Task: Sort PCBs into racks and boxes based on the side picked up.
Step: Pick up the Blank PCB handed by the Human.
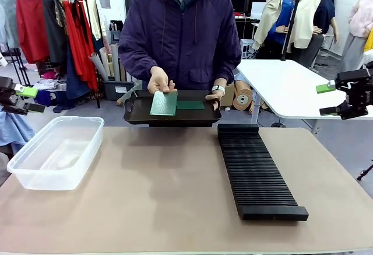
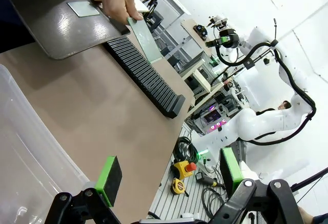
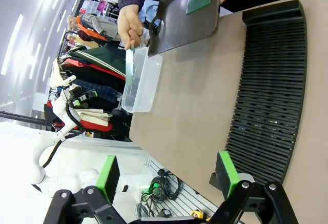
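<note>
Clearly, wrist views: left fingers [image 2: 108, 179] apart, right fingers [image 3: 227, 171] apart; front: hand [image 1: 160, 81] holds PCB [image 1: 164, 103].

Box [image 1: 36, 176] left, rack [image 1: 256, 173] right, tray [image 1: 137, 115] behind

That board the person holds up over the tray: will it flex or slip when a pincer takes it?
Probably stiff: the PCB looks flat, held by one edge in the person's hand, with no sag. Likely light: a one-handed pinch carries it. Its face shines, so it may slip in a grip.
</note>
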Controlling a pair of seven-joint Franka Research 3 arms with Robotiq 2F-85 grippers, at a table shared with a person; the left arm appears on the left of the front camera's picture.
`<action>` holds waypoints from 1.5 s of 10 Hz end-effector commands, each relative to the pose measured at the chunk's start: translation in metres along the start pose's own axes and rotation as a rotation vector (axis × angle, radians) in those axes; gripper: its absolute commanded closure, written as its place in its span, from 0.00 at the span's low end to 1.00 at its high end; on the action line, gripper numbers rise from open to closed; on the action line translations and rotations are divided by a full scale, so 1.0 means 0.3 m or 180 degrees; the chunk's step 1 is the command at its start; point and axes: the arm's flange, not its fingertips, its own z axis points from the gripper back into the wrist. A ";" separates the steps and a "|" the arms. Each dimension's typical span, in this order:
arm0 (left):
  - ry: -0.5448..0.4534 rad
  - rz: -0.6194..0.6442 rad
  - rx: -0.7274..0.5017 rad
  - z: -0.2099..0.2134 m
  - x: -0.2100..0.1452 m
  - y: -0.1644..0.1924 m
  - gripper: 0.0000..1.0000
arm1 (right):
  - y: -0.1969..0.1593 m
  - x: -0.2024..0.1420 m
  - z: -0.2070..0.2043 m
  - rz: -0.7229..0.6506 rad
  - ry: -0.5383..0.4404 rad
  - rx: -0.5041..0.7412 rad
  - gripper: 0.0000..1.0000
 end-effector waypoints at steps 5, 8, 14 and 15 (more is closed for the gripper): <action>0.0000 0.0000 0.0000 0.000 0.000 0.000 0.00 | 0.005 0.003 0.000 -0.0016 -0.0012 0.0029 0.00; -0.0181 0.0039 -0.0391 -0.021 0.069 0.083 0.00 | 0.005 0.003 0.000 -0.0016 -0.0012 0.0029 0.00; -0.0185 0.0395 -0.0541 -0.265 0.172 0.310 0.00 | 0.005 0.003 0.000 -0.0016 -0.0012 0.0029 0.00; -0.0165 0.0432 -0.0558 -0.324 0.176 0.339 0.00 | 0.005 0.003 0.000 -0.0016 -0.0012 0.0029 0.00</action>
